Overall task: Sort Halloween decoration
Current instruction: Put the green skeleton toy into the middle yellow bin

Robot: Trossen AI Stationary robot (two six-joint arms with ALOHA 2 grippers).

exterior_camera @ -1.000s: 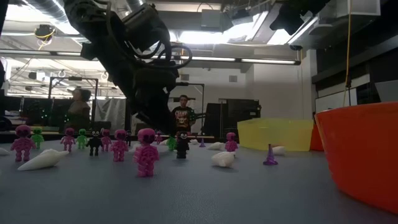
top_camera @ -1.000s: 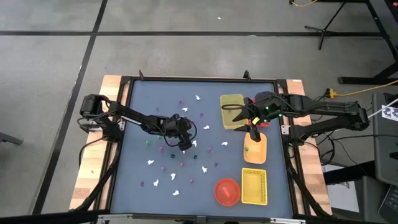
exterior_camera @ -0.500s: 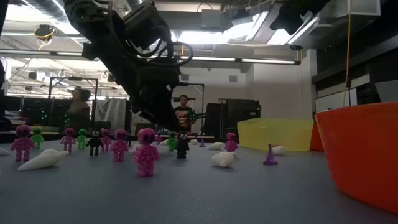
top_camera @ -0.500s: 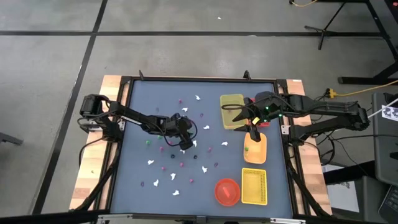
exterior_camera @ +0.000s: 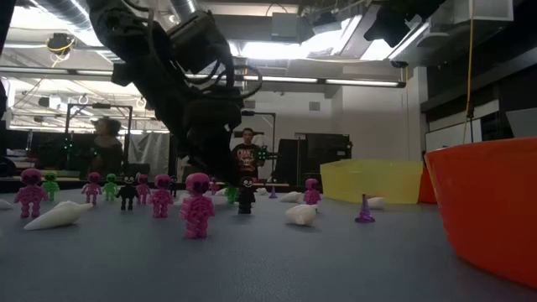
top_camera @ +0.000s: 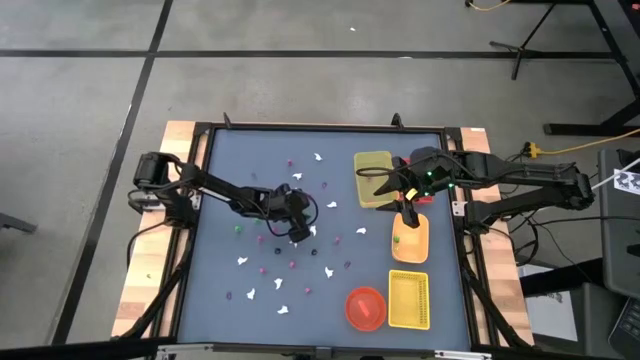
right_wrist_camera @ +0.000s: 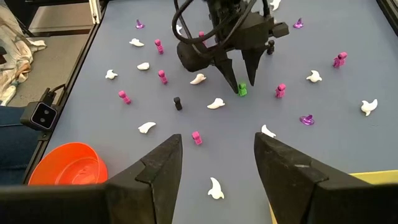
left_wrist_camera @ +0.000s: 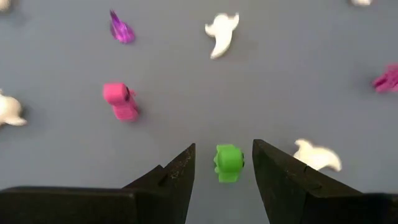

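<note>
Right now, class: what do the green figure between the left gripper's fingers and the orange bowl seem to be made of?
Green figure: likely moulded plastic, matte, one even colour with rounded edges. Orange bowl: probably plastic too, smooth and slightly glossy, with a thin wall that seems to let light through.

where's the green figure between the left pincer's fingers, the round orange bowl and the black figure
green figure (left_wrist_camera: 228, 163), left wrist view, on its body
round orange bowl (right_wrist_camera: 73, 167), right wrist view, on its inner wall
black figure (right_wrist_camera: 177, 102), right wrist view, on its body

Blue-grey table (top_camera: 220, 180) carries scattered Halloween decoration (top_camera: 243, 262) (ghosts, pink figures), trays (top_camera: 408, 300) and bowl (top_camera: 365, 307).
</note>
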